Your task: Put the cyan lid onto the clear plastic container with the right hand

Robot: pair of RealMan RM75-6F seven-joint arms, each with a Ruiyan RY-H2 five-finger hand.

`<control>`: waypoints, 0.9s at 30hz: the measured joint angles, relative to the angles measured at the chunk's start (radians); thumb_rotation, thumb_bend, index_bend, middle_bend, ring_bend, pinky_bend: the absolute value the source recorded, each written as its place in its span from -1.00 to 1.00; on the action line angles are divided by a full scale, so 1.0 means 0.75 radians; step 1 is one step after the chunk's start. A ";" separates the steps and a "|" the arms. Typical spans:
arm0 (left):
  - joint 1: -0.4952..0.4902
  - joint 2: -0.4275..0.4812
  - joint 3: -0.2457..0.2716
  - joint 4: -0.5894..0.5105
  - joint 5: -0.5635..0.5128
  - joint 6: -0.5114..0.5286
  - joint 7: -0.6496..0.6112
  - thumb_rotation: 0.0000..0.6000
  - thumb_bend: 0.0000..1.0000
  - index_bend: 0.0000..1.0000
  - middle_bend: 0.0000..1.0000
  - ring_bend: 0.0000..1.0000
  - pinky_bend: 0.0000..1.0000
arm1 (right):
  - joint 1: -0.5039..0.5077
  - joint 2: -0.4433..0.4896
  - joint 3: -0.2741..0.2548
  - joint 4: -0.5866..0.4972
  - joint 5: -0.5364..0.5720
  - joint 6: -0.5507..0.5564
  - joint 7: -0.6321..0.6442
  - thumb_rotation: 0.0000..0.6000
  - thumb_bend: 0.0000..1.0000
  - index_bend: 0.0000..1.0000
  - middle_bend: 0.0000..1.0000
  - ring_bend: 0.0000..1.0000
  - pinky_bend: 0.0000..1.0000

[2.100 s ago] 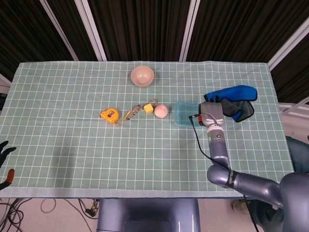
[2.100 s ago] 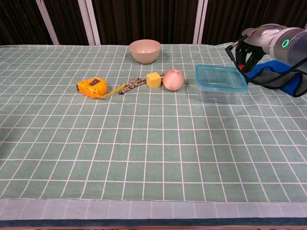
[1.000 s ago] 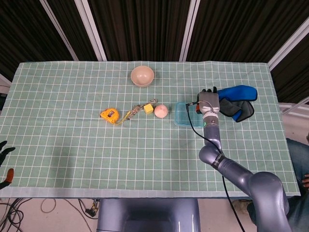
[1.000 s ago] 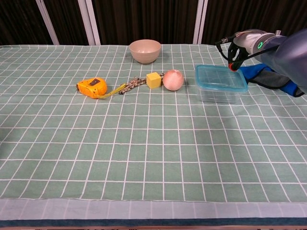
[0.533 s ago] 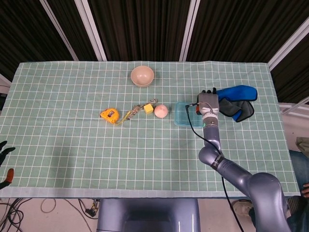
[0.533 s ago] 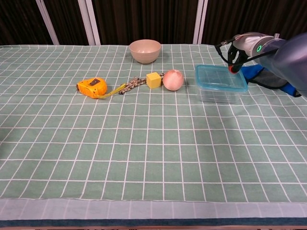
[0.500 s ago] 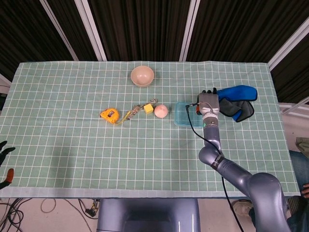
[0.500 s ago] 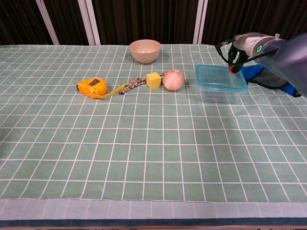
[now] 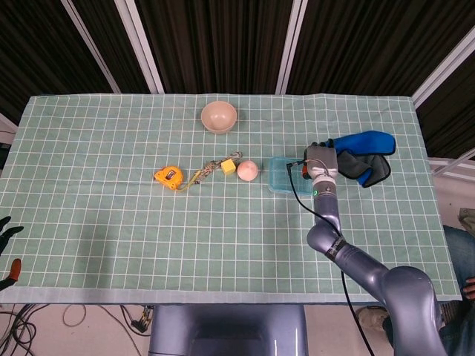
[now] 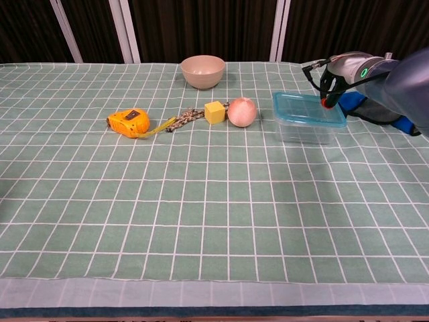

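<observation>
Looks like the flat cyan plastic lid [image 10: 308, 107] already sits on the clear plastic container [image 10: 305, 129], right hand [image 10: 333, 86] at its far-right corner, grip unclear.

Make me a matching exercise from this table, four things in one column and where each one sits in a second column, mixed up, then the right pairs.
Things:
1. beige bowl
2. orange tape measure
3. cyan lid
4. yellow cube

Places:
A. on the clear plastic container
B. just left of the pink ball
C. far edge of the table, alone
D. furthest left of the row

Pairs: 1-C, 2-D, 3-A, 4-B
</observation>
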 measured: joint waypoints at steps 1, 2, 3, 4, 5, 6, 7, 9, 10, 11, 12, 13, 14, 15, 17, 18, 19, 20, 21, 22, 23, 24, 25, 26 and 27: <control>0.000 0.000 0.000 0.000 0.000 -0.001 -0.001 1.00 0.03 -0.65 -1.00 -1.00 -1.00 | -0.001 -0.001 0.000 0.003 0.002 -0.001 -0.002 1.00 -0.01 0.40 -0.49 -0.63 -1.00; 0.000 0.001 0.000 0.000 0.000 -0.001 -0.001 1.00 0.03 -0.65 -1.00 -1.00 -1.00 | -0.003 -0.002 0.000 0.005 0.001 -0.002 -0.003 1.00 -0.01 0.40 -0.49 -0.63 -1.00; -0.001 0.001 0.000 0.000 0.000 -0.002 -0.002 1.00 0.03 -0.65 -1.00 -1.00 -1.00 | -0.003 -0.002 0.000 0.006 0.002 -0.002 -0.004 1.00 -0.01 0.40 -0.49 -0.63 -1.00; -0.001 0.001 0.001 0.001 0.000 -0.003 -0.004 1.00 0.03 -0.65 -1.00 -1.00 -1.00 | -0.004 -0.002 0.000 0.008 0.003 -0.003 -0.005 1.00 -0.01 0.40 -0.49 -0.63 -1.00; -0.001 0.001 0.001 0.001 0.000 -0.003 -0.005 1.00 0.03 -0.65 -1.00 -1.00 -1.00 | -0.005 -0.003 0.000 0.010 0.005 -0.005 -0.006 1.00 -0.01 0.40 -0.49 -0.63 -1.00; -0.001 0.002 0.001 0.001 0.000 -0.003 -0.005 1.00 0.03 -0.65 -1.00 -1.00 -1.00 | -0.006 -0.004 0.001 0.012 0.007 -0.007 -0.006 1.00 -0.01 0.40 -0.49 -0.63 -1.00; -0.001 0.002 0.001 0.001 0.000 -0.004 -0.006 1.00 0.03 -0.65 -1.00 -1.00 -1.00 | -0.007 -0.004 0.002 0.015 0.008 -0.010 -0.007 1.00 -0.01 0.41 -0.49 -0.63 -1.00; -0.001 0.002 0.001 0.000 0.001 -0.003 -0.005 1.00 0.03 -0.65 -1.00 -1.00 -1.00 | -0.009 -0.005 0.002 0.018 0.010 -0.014 -0.010 1.00 -0.01 0.41 -0.49 -0.63 -1.00; -0.001 0.002 0.001 0.001 0.002 -0.002 -0.005 1.00 0.03 -0.65 -1.00 -1.00 -1.00 | -0.010 -0.005 0.001 0.019 0.011 -0.016 -0.012 1.00 -0.01 0.41 -0.49 -0.63 -1.00; -0.001 0.002 0.001 0.001 0.002 -0.002 -0.005 1.00 0.03 -0.65 -1.00 -1.00 -1.00 | -0.012 -0.005 0.000 0.020 0.012 -0.017 -0.014 1.00 -0.01 0.41 -0.49 -0.63 -1.00; -0.001 0.002 0.001 0.001 0.002 -0.003 -0.005 1.00 0.03 -0.65 -1.00 -1.00 -1.00 | -0.013 -0.005 0.000 0.020 0.014 -0.019 -0.016 1.00 -0.01 0.41 -0.49 -0.63 -1.00; -0.001 0.002 0.001 0.002 0.002 -0.003 -0.005 1.00 0.04 -0.65 -1.00 -1.00 -1.00 | -0.015 -0.005 0.000 0.018 0.016 -0.020 -0.017 1.00 -0.01 0.41 -0.49 -0.63 -1.00; -0.001 0.002 0.002 0.002 0.003 -0.003 -0.005 1.00 0.03 -0.65 -1.00 -1.00 -1.00 | -0.016 -0.004 0.001 0.016 0.017 -0.020 -0.017 1.00 -0.01 0.41 -0.49 -0.63 -1.00; -0.001 0.002 0.002 0.002 0.003 -0.003 -0.005 1.00 0.03 -0.65 -1.00 -1.00 -1.00 | -0.017 -0.003 0.002 0.012 0.018 -0.019 -0.017 1.00 -0.01 0.41 -0.49 -0.63 -1.00; -0.001 0.002 0.002 0.002 0.004 -0.004 -0.007 1.00 0.03 -0.65 -1.00 -1.00 -1.00 | -0.019 0.001 0.002 0.002 0.016 -0.014 -0.017 1.00 -0.01 0.41 -0.49 -0.63 -1.00; -0.001 0.003 0.003 0.002 0.004 -0.004 -0.007 1.00 0.03 -0.65 -1.00 -1.00 -1.00 | -0.020 0.002 0.002 -0.005 0.015 -0.010 -0.017 1.00 -0.01 0.41 -0.49 -0.63 -1.00; -0.001 0.003 0.003 0.002 0.004 -0.005 -0.007 1.00 0.03 -0.65 -1.00 -1.00 -1.00 | -0.022 0.005 0.002 -0.015 0.013 -0.004 -0.017 1.00 -0.01 0.41 -0.49 -0.63 -1.00; -0.001 0.004 0.003 0.002 0.004 -0.006 -0.007 1.00 0.03 -0.65 -1.00 -1.00 -1.00 | -0.023 0.008 0.002 -0.023 0.011 0.001 -0.017 1.00 -0.01 0.41 -0.49 -0.63 -1.00; -0.001 0.004 0.003 0.002 0.005 -0.006 -0.008 1.00 0.03 -0.65 -1.00 -1.00 -1.00 | -0.024 0.010 0.003 -0.032 0.009 0.008 -0.016 1.00 -0.01 0.41 -0.49 -0.63 -1.00; -0.002 0.005 0.004 0.001 0.004 -0.007 -0.009 1.00 0.04 -0.65 -1.00 -1.00 -1.00 | -0.025 0.014 0.004 -0.047 0.004 0.019 -0.015 1.00 -0.01 0.41 -0.49 -0.63 -1.00; -0.002 0.006 0.004 0.001 0.004 -0.008 -0.010 1.00 0.03 -0.65 -1.00 -1.00 -1.00 | -0.025 0.017 0.004 -0.059 -0.001 0.030 -0.013 1.00 -0.01 0.41 -0.49 -0.63 -1.00; -0.002 0.007 0.005 0.001 0.004 -0.009 -0.011 1.00 0.03 -0.65 -1.00 -1.00 -1.00 | -0.026 0.020 0.004 -0.071 -0.008 0.041 -0.012 1.00 -0.01 0.41 -0.49 -0.63 -1.00; -0.002 0.008 0.005 0.001 0.005 -0.010 -0.013 1.00 0.03 -0.65 -1.00 -1.00 -1.00 | -0.026 0.023 0.004 -0.087 -0.019 0.058 -0.009 1.00 -0.01 0.41 -0.49 -0.64 -1.00; -0.002 0.009 0.005 0.001 0.006 -0.010 -0.014 1.00 0.03 -0.65 -1.00 -1.00 -1.00 | -0.027 0.026 0.005 -0.100 -0.030 0.073 -0.006 1.00 -0.01 0.41 -0.50 -0.64 -1.00; -0.002 0.009 0.006 0.001 0.007 -0.011 -0.015 1.00 0.03 -0.65 -1.00 -1.00 -1.00 | -0.027 0.029 0.006 -0.115 -0.040 0.087 -0.001 1.00 -0.01 0.41 -0.50 -0.64 -1.00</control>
